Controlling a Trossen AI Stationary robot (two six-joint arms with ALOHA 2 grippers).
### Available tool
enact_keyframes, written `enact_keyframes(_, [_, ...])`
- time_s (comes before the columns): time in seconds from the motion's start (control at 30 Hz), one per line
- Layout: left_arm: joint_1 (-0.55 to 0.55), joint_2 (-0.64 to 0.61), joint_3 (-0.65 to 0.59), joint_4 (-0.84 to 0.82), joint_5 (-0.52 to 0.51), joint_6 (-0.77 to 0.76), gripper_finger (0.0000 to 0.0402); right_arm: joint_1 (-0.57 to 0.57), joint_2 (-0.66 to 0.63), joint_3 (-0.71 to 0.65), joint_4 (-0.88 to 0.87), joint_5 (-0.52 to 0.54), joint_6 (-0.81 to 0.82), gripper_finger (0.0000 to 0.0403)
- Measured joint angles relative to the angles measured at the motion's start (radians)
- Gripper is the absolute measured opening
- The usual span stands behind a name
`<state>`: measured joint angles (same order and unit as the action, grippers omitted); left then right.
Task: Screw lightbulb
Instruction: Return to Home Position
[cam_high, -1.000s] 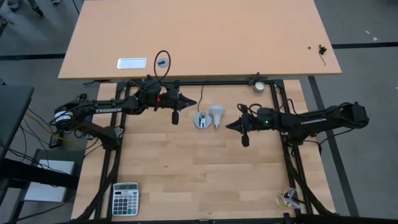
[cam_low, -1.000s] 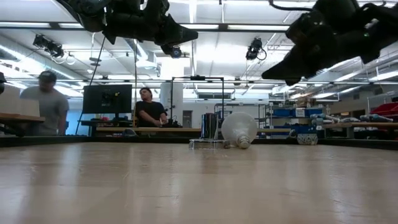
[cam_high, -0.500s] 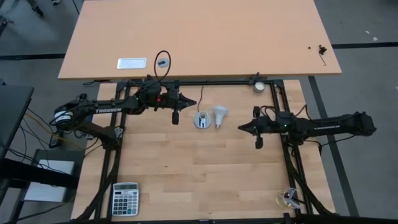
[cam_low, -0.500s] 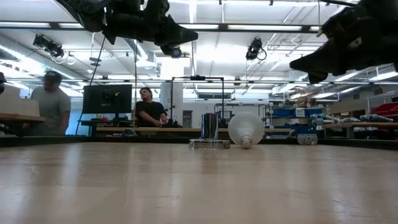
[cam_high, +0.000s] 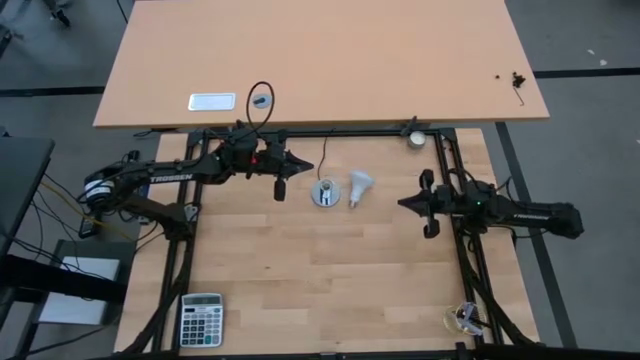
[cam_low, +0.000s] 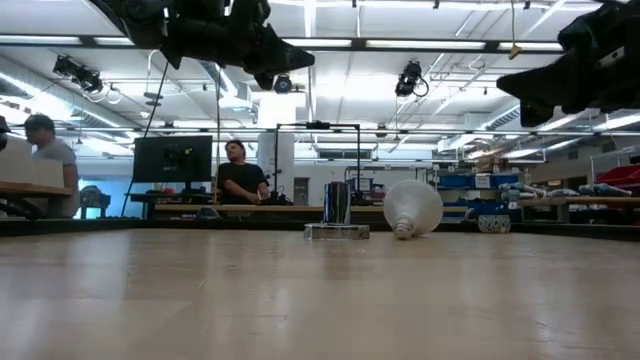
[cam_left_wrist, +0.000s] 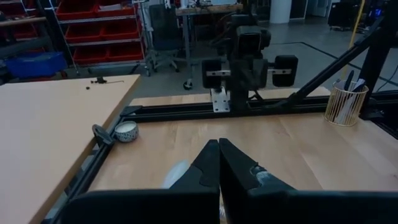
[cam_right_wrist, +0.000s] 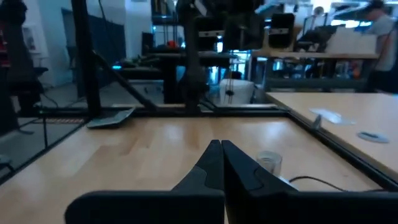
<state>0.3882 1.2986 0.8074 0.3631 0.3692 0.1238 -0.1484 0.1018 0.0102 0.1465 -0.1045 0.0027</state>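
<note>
The left gripper (cam_high: 306, 163) hung near the table's (cam_high: 300, 280) far edge, left of middle, its fingers pressed together on nothing. Just right of the silver socket (cam_high: 323, 193), with a small gap between them, the lightbulb (cam_high: 359, 185) lay on its side on the table's far half, about midway between the left and right edges. It was white and frosted, its round dome tapering to a narrow base that pointed toward the near edge. The right gripper (cam_high: 404, 203) hovered toward the right edge, likewise closed and empty.

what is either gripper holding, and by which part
Nothing. The left gripper and right gripper are both shut and empty; the lightbulb lies on its side beside the socket, apart from both.
</note>
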Motion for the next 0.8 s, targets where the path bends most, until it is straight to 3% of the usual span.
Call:
enact_keyframes(0.1, [0.0, -0.02, -0.006, -0.007, -0.001, 0.004, 0.0, -0.01, -0.101, 0.0, -0.127, 0.029, 0.002, 0.0])
enact_keyframes(0.3, [0.012, -0.073, -0.04, -0.008, -0.007, 0.003, 0.0, -0.011, -0.099, -0.004, -0.114, 0.069, 0.013, 0.0])
enact_keyframes(0.5, [0.017, -0.116, -0.092, 0.038, -0.047, 0.003, 0.0, -0.012, -0.071, -0.004, -0.118, 0.183, 0.031, 0.0])
enact_keyframes(0.8, [0.018, -0.151, -0.156, 0.077, -0.057, -0.009, 0.0, -0.018, -0.015, -0.004, -0.11, 0.228, 0.02, 0.0007])
